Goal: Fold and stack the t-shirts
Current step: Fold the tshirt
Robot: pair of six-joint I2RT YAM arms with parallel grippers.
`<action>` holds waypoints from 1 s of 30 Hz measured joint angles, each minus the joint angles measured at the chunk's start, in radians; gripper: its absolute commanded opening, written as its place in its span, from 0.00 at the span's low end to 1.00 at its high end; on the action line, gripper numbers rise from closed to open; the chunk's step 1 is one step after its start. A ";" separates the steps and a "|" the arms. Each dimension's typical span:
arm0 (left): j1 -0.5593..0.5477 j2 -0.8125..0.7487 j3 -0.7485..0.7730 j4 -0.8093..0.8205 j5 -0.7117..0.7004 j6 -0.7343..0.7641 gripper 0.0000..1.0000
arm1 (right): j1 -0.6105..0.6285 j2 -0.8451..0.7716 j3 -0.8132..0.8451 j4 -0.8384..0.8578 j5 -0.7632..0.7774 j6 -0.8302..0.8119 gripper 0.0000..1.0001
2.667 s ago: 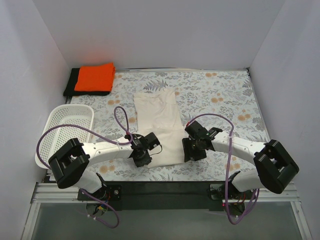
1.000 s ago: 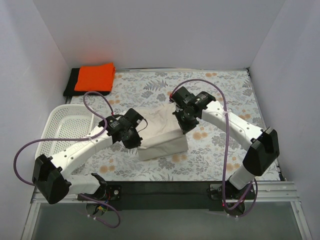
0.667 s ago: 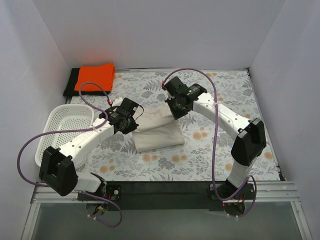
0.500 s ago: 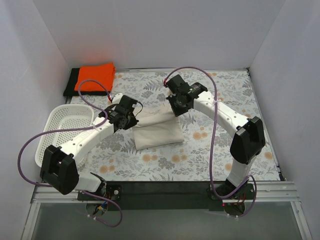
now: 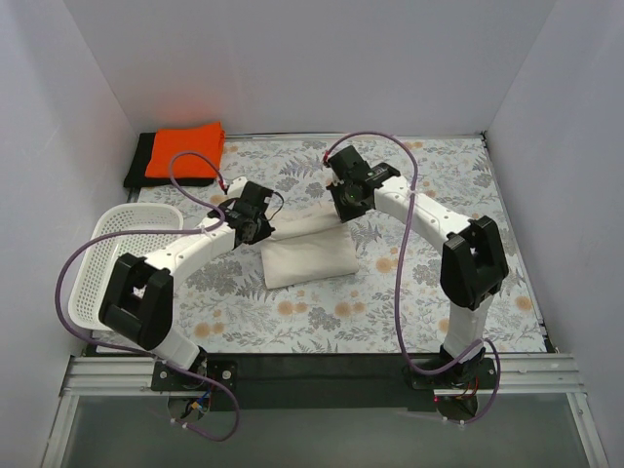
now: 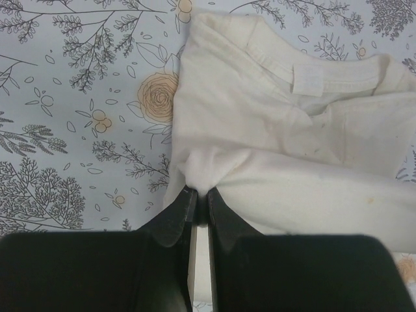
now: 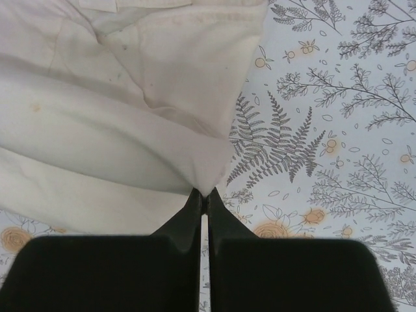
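Note:
The cream t-shirt [image 5: 305, 252] lies half folded in the middle of the floral table. My left gripper [image 5: 258, 228] is shut on its left corner, and the left wrist view shows the cloth [image 6: 273, 149] bunched between the fingertips [image 6: 198, 196]. At the shirt's right corner my right gripper [image 5: 343, 208] is shut too, pinching a point of fabric [image 7: 130, 130] at its tips [image 7: 204, 195]. The held edge is lifted over the upper half. An orange t-shirt [image 5: 185, 149] lies folded on a black t-shirt [image 5: 137, 164] at the back left corner.
A white perforated basket [image 5: 112, 255] stands at the left edge of the table, close to my left arm. White walls close in the back and both sides. Purple cables loop above both arms.
Both grippers have carried the shirt's near hem away from me over the last seconds, folding it over the upper half; the folded bundle is now shorter and sits farther back.

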 measured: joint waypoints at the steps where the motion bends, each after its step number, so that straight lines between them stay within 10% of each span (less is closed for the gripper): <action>1: 0.002 0.009 0.000 0.006 -0.003 0.002 0.00 | -0.003 0.011 -0.006 0.007 -0.003 0.000 0.01; 30: 0.014 0.119 -0.060 0.225 -0.042 0.065 0.11 | -0.033 0.094 -0.114 0.213 0.020 0.040 0.07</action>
